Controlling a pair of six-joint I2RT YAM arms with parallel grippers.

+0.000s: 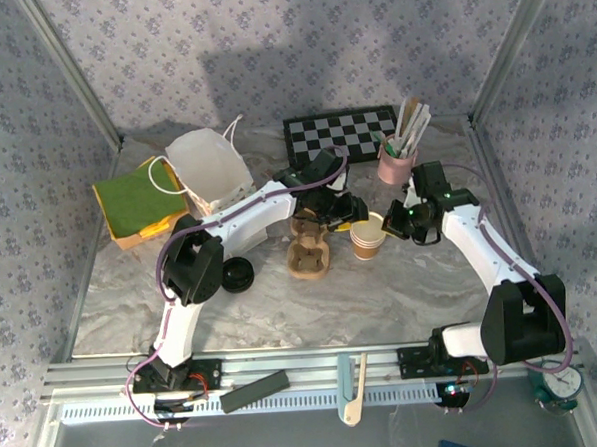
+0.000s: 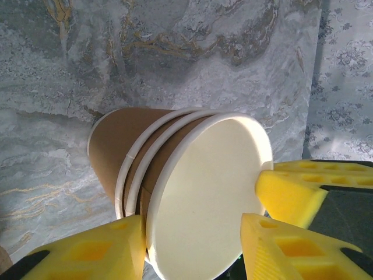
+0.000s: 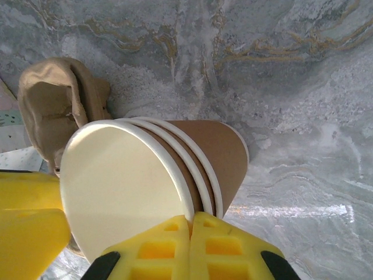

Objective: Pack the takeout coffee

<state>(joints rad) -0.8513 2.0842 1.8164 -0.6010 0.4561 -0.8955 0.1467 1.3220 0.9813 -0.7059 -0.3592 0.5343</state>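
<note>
At mid-table nothing's packed yet: the lidless takeout cups (image 1: 367, 237) stand beside the tray (image 1: 308, 255), left gripper (image 2: 192, 228) half-open astride them, right gripper (image 3: 191, 224) pinched shut on their rim

Paper cup (image 2: 204, 192) — lower rim off-frame

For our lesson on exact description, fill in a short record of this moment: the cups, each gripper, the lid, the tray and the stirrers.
cups: three nested kraft cups, no lid on them, standing on the marbled table
left gripper: open, one finger on each side of the kraft cups
right gripper: shut, apparently pinching the cups' rim
black lid: lying on the table, left of the tray
pulp tray: just left of the kraft cups
stirrers: in a pink cup behind the kraft cups
</note>
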